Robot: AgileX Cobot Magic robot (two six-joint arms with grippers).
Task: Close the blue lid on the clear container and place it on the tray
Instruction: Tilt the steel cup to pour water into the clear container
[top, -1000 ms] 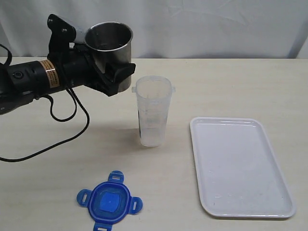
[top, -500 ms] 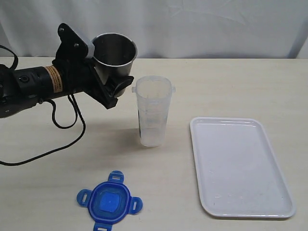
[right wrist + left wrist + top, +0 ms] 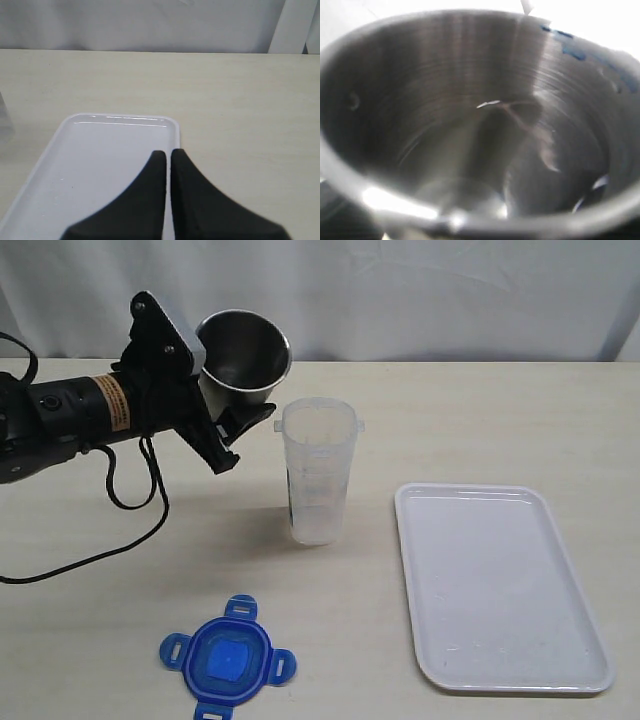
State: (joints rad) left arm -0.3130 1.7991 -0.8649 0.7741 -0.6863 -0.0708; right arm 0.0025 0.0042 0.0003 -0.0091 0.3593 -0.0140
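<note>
In the exterior view, the left gripper (image 3: 232, 390) grips a steel cup (image 3: 243, 352) by its wall, jaws spread wide around it, and holds it tilted in the air just beside and above the rim of the clear container (image 3: 318, 472). The container stands upright and uncovered near the middle of the table (image 3: 480, 420). The blue lid (image 3: 229, 660) lies flat at the table's near edge, well apart from the container. The tray (image 3: 500, 585) lies to the right with nothing on it. The right gripper is out of this view.

The left wrist view is filled by the brushed inside of the steel cup (image 3: 470, 125); the fingers are not visible there.

In the right wrist view, the right gripper (image 3: 167, 155) has its two dark fingers pressed together, holding nothing, above the tray (image 3: 100, 150).
</note>
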